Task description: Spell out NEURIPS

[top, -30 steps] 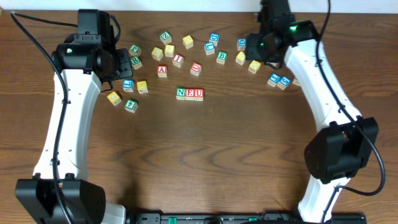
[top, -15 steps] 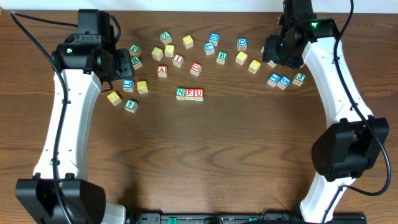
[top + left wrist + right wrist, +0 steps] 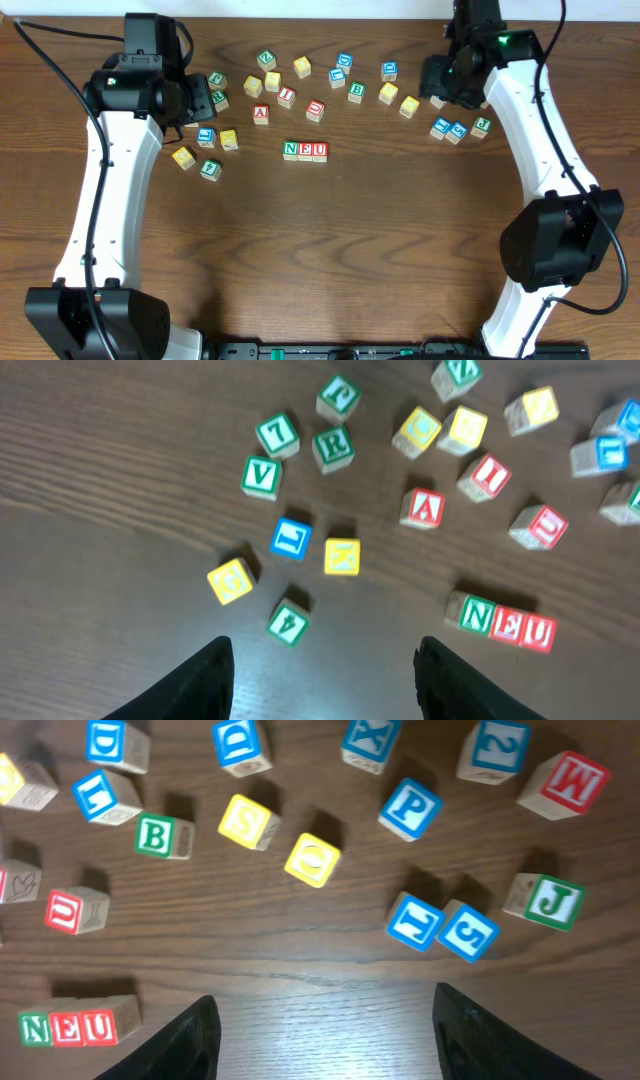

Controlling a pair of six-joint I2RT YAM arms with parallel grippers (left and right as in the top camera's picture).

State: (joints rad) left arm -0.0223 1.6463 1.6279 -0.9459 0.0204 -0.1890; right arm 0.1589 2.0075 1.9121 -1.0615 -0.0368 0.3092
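Cubes N (image 3: 291,150), E (image 3: 305,150) and U (image 3: 320,151) sit touching in a row at mid-table. In the left wrist view the green R (image 3: 332,448) and red I (image 3: 486,475) lie loose among other cubes at the back. The right wrist view shows the blue P (image 3: 410,808) and yellow S (image 3: 248,820) lying apart. My left gripper (image 3: 325,660) hangs open and empty above bare wood near a green 4 cube (image 3: 288,622). My right gripper (image 3: 325,1020) is open and empty too, over bare wood in front of the blue I (image 3: 415,920) and 5 cubes.
Other letter cubes are scattered along the back: green V (image 3: 261,476), blue L (image 3: 291,538), yellow K (image 3: 341,556), red A (image 3: 424,507), green B (image 3: 160,835), green J (image 3: 548,900), red M (image 3: 572,782). The table's far edge (image 3: 330,16) runs just behind them.
My right arm has swung to the right along the back, uncovering the green J cube. The left arm and all the cubes have stayed put.
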